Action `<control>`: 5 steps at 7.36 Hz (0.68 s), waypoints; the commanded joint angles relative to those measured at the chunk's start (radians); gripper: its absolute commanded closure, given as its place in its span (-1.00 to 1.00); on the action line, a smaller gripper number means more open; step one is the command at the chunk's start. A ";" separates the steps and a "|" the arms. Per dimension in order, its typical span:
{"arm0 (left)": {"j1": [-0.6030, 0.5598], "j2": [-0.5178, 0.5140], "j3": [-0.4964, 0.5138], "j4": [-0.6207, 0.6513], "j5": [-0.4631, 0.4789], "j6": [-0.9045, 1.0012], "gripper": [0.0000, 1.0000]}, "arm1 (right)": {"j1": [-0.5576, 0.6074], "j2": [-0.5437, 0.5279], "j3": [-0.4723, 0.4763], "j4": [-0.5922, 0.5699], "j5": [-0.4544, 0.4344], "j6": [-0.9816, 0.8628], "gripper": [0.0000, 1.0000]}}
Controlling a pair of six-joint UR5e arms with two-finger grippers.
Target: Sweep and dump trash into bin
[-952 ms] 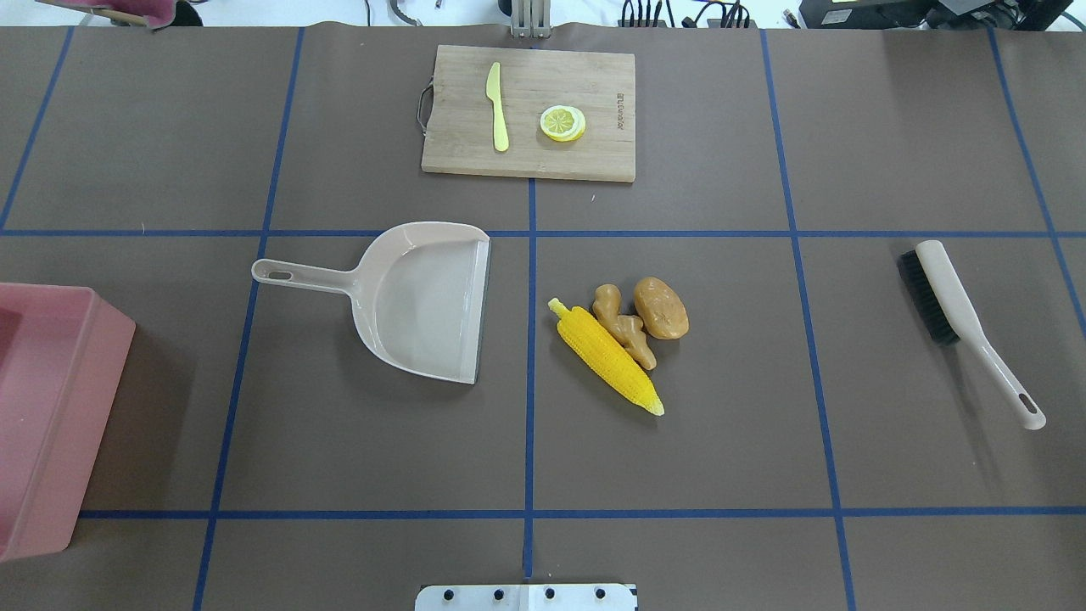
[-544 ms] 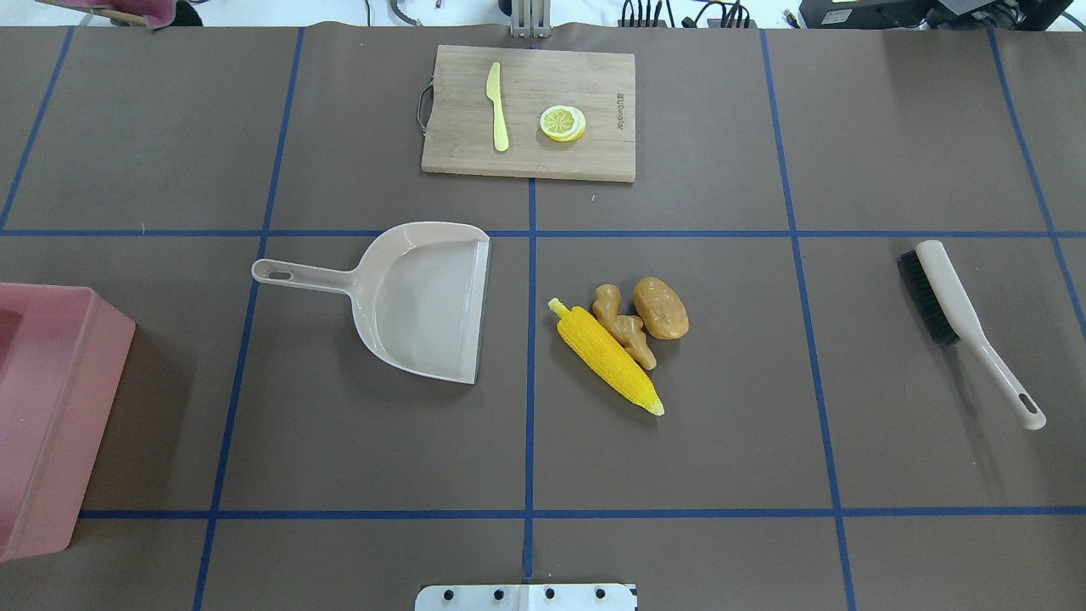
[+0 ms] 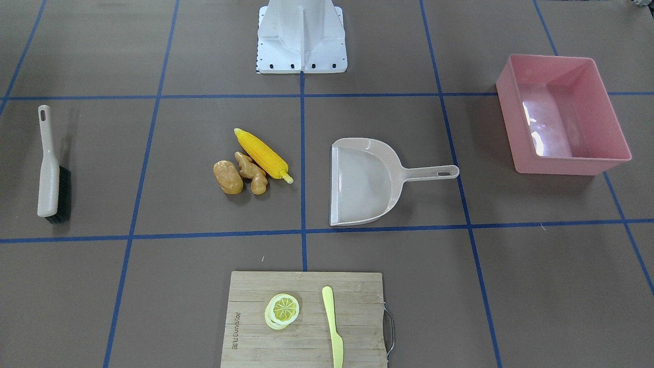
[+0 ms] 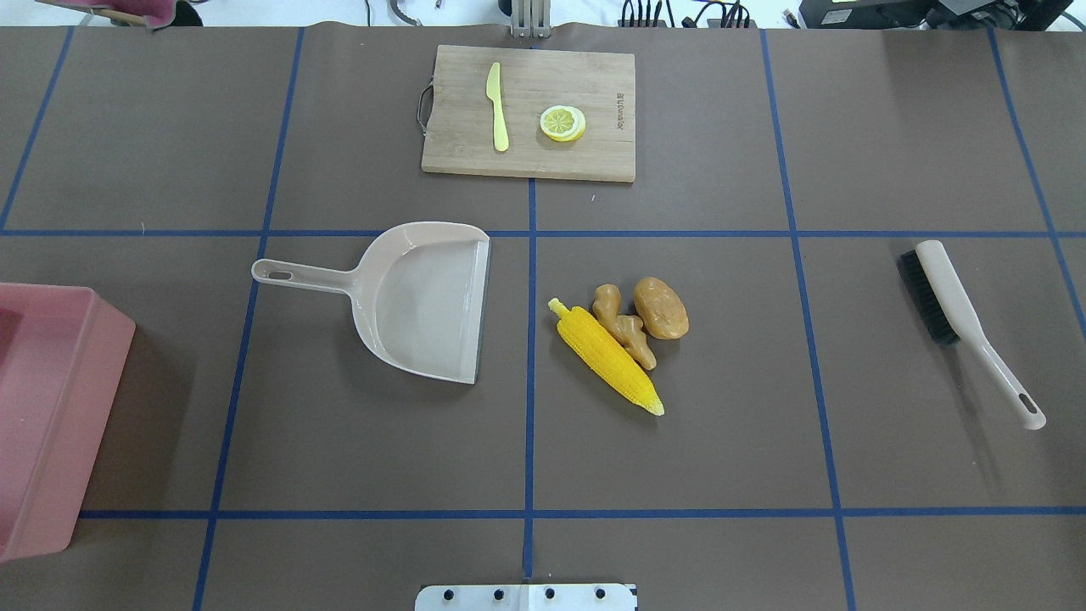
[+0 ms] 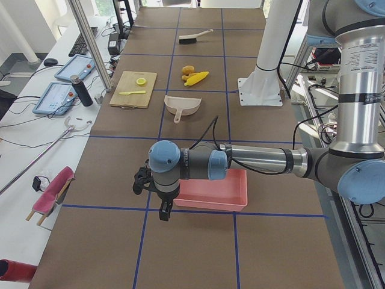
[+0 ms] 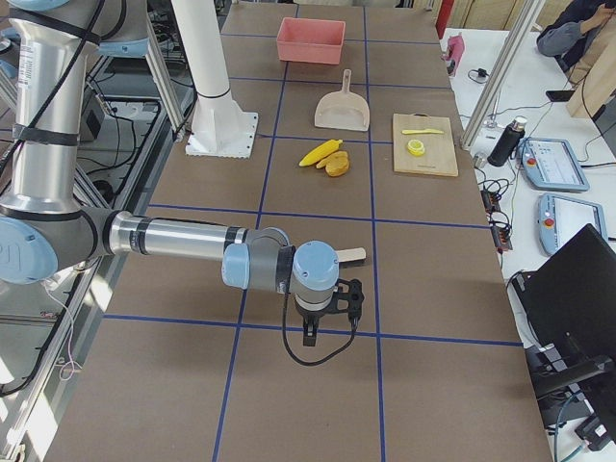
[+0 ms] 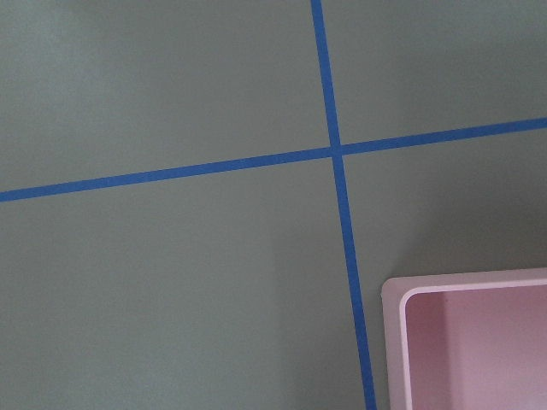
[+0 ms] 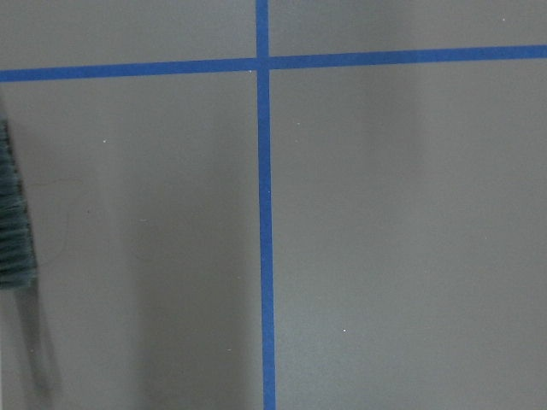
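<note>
Right gripper: your right gripper [image 6: 309, 335] hangs low over the table, holding nothing. Whether its jaws stand apart or together you cannot tell, since it shows only in a side view.
Left gripper: your left gripper [image 5: 163, 212] hovers just beside a corner of the bin [image 3: 572, 166], also holding nothing. Its jaw state cannot be told either.
Step in hand: by my reading, fetching the 2 tools; no sweeping has begun.
Doing it well: take the brush [image 4: 952, 293] around its slim handle, bristles kept down. Bristles already show at the edge of the right wrist view, so it is near. Take the dustpan [image 4: 428, 297] by its handle and keep its lip flat on the table.
Trash: 3 toy foods lie bunched together, with the corn cob [image 4: 607, 361] against the ginger root [image 4: 626, 327] and the potato [image 4: 661, 307] beside that.
Trash to tools: it lies between dustpan and brush, just across a blue tape line from the dustpan's open lip and well apart from both grippers.
Bin: at the table's end on your left, beyond the dustpan handle (a short carry, I judge).
Leave alone: the lemon slice [image 4: 562, 122] and knife [image 4: 496, 106] on the cutting board [image 4: 543, 157].
</note>
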 commanded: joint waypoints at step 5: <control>0.000 -0.002 -0.003 -0.002 -0.001 0.005 -0.98 | -0.020 0.003 0.095 -0.009 0.043 0.008 -1.00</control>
